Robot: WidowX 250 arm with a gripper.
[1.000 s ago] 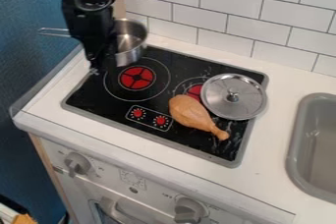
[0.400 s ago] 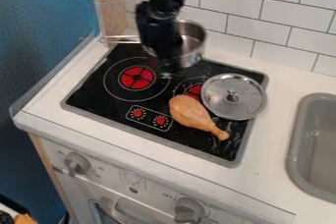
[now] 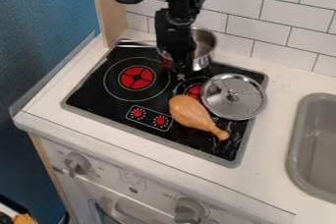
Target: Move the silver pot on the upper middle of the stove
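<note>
The shiny silver metal pot is held by the black two-finger gripper, which is closed on the side of the pot; how wide the grip is spread cannot be told. The pot is positioned over the upper middle of the black stovetop with a grey border, near the back edge, with its thin metal handle pointed to the left of the view. Whether the stovetop is touched by its base cannot be made out.

On the stovetop, a red burner disc is ringed by a thin pale circle on the left, and a second red disc is partly covered by the round silver lid with a central knob. The border is overlapped by the lid on the right. Just beside the lid, a tan-brown toy drumstick is laid with its narrow end pointed towards the lower right.

The stovetop is set in a white counter, and a grey sink is set in at the right. The space is backed by white rectangular wall tiles, flanked by a pale wooden post and a blue surface.
</note>
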